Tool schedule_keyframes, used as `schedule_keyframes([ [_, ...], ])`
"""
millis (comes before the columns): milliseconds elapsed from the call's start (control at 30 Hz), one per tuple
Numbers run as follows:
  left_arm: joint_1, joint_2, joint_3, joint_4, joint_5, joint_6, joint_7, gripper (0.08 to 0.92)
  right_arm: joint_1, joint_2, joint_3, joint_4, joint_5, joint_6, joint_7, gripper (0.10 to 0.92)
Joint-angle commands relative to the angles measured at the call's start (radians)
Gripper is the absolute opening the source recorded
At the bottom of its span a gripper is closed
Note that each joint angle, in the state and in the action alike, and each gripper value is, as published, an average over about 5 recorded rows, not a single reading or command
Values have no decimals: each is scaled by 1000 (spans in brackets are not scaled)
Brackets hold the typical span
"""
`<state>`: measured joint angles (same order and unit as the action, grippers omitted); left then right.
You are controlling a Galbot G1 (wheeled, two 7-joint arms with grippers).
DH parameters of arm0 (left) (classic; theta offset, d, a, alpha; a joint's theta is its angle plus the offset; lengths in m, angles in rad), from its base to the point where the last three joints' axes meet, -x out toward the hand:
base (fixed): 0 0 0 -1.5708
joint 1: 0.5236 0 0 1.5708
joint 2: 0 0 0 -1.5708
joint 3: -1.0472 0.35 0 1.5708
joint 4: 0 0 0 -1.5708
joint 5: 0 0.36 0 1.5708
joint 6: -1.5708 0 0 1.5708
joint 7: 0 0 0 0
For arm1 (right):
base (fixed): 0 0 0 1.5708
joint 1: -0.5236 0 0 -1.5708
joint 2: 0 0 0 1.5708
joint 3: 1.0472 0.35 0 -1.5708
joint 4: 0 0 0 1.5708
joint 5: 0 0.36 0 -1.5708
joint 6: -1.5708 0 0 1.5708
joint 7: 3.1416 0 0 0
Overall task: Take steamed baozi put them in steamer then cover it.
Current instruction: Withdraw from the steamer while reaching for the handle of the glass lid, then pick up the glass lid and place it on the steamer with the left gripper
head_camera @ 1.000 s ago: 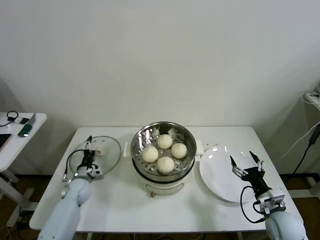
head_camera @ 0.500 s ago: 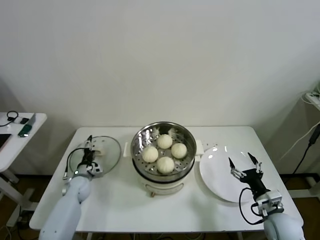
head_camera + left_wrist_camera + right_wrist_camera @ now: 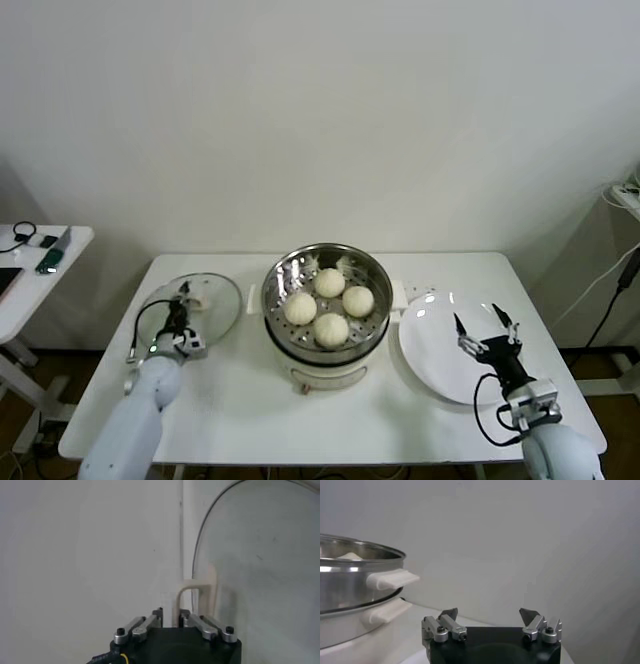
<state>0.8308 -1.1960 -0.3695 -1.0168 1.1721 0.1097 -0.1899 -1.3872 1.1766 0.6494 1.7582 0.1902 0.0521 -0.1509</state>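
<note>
We saw our right hand point(image 3: 478, 331) spread wide above the white plate point(image 3: 432, 350), holding nothing. Our left hand point(image 3: 180, 309) was clamped on the cover's handle point(image 3: 196, 596). The cover point(image 3: 210, 305) lay on the surface point(image 3: 240, 400) beside the steamer point(image 3: 327, 300), four baozi point(image 3: 330, 329) inside.

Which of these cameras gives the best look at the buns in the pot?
The head view: all four steamed baozi show from above, on the tray inside the steamer. The right wrist view catches only a sliver of one bun over the rim. The left wrist view shows none.
</note>
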Motion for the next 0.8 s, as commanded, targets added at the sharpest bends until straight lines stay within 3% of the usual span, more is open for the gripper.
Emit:
schedule_keyframes([
  [33, 24, 11, -4, -54, -6, 5, -23, 206, 7, 0, 0, -8, -5, 5, -1, 823],
  [133, 51, 23, -8, -105, -11, 16, -38, 153, 10, -5, 1, -10, -4, 6, -1, 823],
  [267, 116, 49, -19, -212, -23, 56, -50, 149, 19, -16, 2, -14, 0, 7, -1, 823],
  [633, 378, 141, -77, -620, -99, 235, -82, 149, 49, -39, -5, -44, 5, 10, -3, 823],
  [800, 484, 182, -104, -813, -114, 322, -51, 149, 61, -49, -11, -52, 18, -1, -3, 823],
])
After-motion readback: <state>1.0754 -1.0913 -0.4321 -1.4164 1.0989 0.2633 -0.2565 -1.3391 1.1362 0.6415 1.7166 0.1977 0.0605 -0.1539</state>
